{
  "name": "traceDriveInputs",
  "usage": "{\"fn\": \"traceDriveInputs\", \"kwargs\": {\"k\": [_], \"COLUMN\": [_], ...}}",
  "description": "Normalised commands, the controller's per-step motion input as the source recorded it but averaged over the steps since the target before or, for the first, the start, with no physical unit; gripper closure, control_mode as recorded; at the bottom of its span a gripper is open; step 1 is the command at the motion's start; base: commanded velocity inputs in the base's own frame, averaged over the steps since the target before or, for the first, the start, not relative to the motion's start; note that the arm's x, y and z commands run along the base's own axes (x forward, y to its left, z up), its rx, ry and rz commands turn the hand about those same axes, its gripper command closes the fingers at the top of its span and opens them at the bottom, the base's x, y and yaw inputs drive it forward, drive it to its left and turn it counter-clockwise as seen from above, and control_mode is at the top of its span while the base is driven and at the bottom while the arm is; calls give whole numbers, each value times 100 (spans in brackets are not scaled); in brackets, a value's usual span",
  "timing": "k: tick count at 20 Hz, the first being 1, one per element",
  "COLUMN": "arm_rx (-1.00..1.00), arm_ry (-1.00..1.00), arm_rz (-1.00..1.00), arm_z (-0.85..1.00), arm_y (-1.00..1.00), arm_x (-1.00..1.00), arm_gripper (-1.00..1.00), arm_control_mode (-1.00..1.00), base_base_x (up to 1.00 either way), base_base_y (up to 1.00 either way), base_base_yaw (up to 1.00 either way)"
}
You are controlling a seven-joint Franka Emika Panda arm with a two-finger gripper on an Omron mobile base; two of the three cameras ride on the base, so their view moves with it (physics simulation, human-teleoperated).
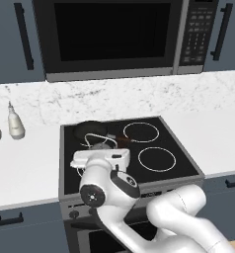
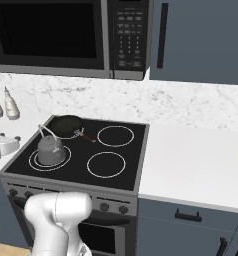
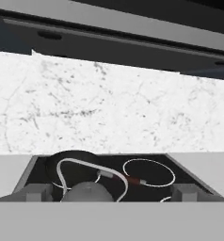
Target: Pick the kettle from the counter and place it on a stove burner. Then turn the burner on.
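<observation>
The grey kettle (image 2: 51,149) stands upright on the front-left stove burner (image 2: 33,161), inside its two white rings. My gripper (image 3: 111,193) is open, and its fingertips (image 3: 36,192) stand wide apart on either side of the kettle (image 3: 88,192), low in the hand view. Nothing is held. From the left base the white hand (image 1: 100,157) sits just in front of the kettle (image 1: 98,146) and hides most of it. In the right base view the hand (image 2: 3,145) shows at the left edge. White marble counter (image 2: 191,160) flanks the stove.
A black frying pan (image 2: 66,125) with a red-tipped handle sits on the back-left ring, just behind the kettle. Two pale shakers (image 1: 15,124) stand on the left counter (image 1: 20,163). Stove knobs (image 2: 105,206) line the front panel. A microwave (image 1: 109,34) hangs overhead.
</observation>
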Motion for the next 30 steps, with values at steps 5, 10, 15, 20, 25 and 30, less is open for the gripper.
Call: {"fn": "traceDriveInputs", "kwargs": {"k": [5, 10, 15, 20, 25, 30], "arm_rx": [7, 0, 0, 0, 0, 0], "arm_ry": [13, 4, -1, -2, 0, 0], "arm_rz": [13, 10, 5, 3, 4, 1], "arm_z": [0, -36, -74, -83, -86, -74], "arm_y": [44, 36, 38, 40, 37, 33], "arm_x": [0, 0, 0, 0, -1, 7], "arm_gripper": [-100, -100, -100, -100, -100, -100], "arm_control_mode": [-100, -100, -100, -100, -100, -100], "base_base_x": [0, 0, 0, 0, 0, 0], "base_base_y": [0, 0, 0, 0, 0, 0], "base_base_yaw": [0, 0, 0, 0, 0, 0]}}
